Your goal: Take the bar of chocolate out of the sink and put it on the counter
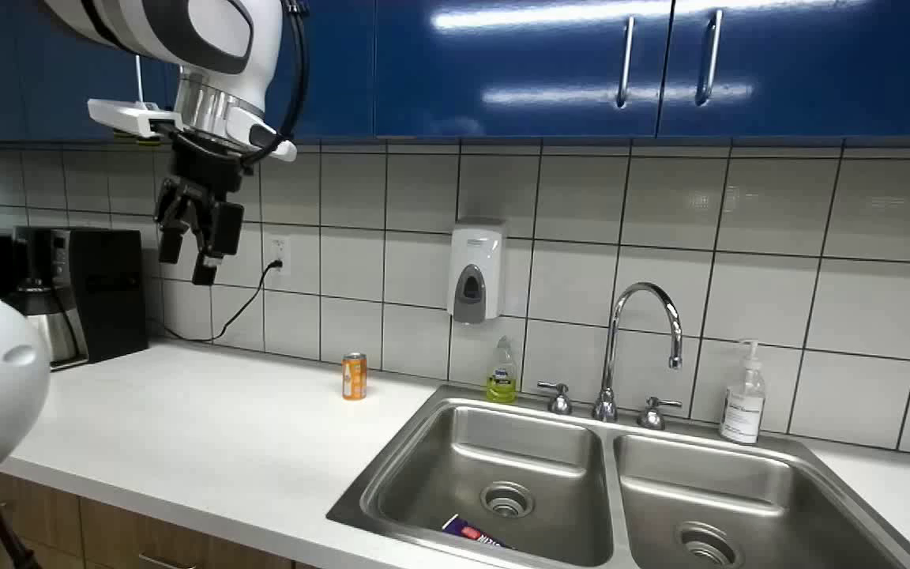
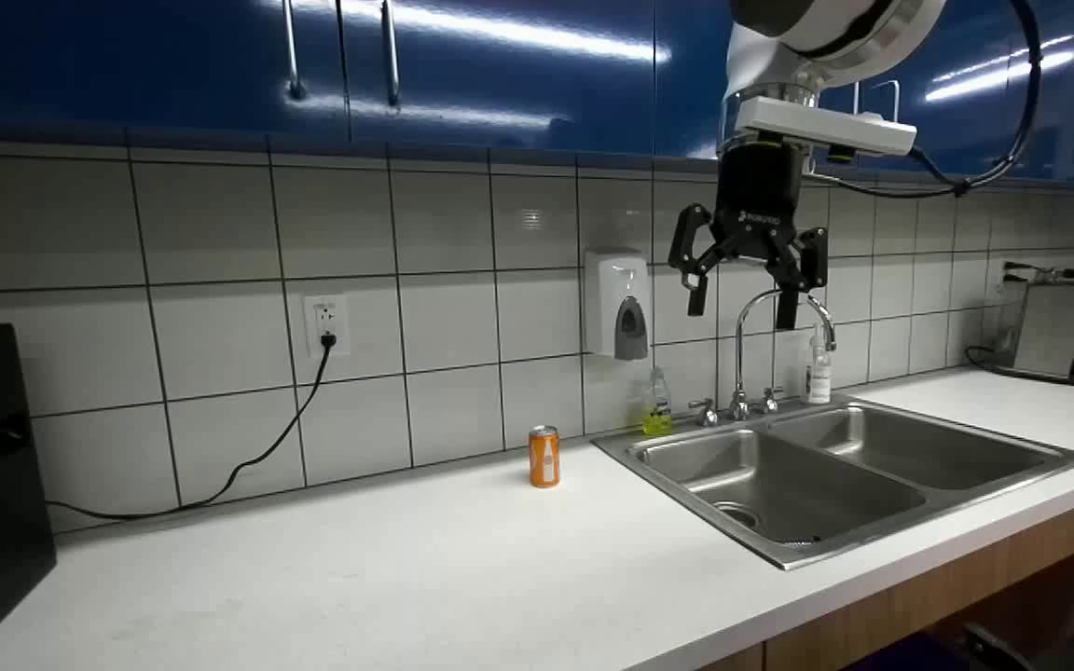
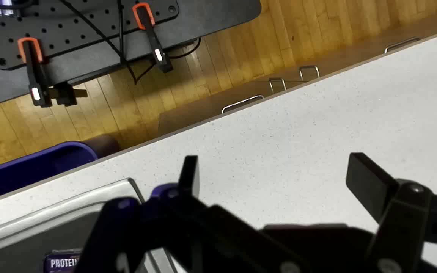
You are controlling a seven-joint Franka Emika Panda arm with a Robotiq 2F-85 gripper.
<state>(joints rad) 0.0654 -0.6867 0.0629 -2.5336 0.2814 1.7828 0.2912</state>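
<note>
Lift and transfer to the off-white countertop (image 1: 210, 435) seem undone: the flat purple-wrapped bar (image 1: 472, 532) lies in the stainless-steel sink (image 1: 619, 506) near its front edge, black gripper (image 2: 742, 311) spread empty.

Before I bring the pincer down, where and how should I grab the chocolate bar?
Probably mid-length, straight down from above, with the pincer closing across its long edges. Though partly hidden, the bar looks narrow and lies printed side up inside the sink, where basin walls would likely hamper a sideways approach.
</note>
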